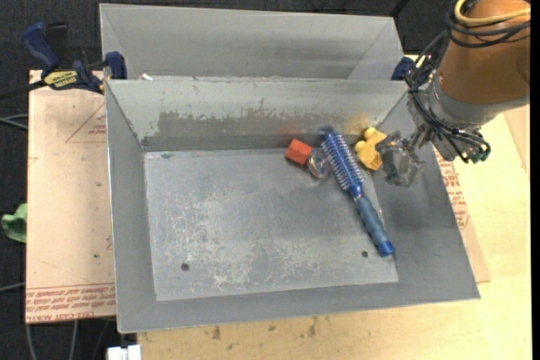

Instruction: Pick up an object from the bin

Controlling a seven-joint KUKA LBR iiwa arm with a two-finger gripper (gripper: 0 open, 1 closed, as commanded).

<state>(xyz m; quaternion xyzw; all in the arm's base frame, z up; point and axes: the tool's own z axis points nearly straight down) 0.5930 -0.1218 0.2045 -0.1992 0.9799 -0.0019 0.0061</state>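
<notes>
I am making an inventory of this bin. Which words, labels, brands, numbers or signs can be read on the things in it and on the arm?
No text can be read.
The blue hairbrush, the orange block, the yellow thing and the small clear thing beside the block bear no visible writing.
The tool and the arm's orange cover show no legible marking.

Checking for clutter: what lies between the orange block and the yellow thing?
In the camera view, the head of the blue brush lies between the orange block and the yellow thing.
</notes>
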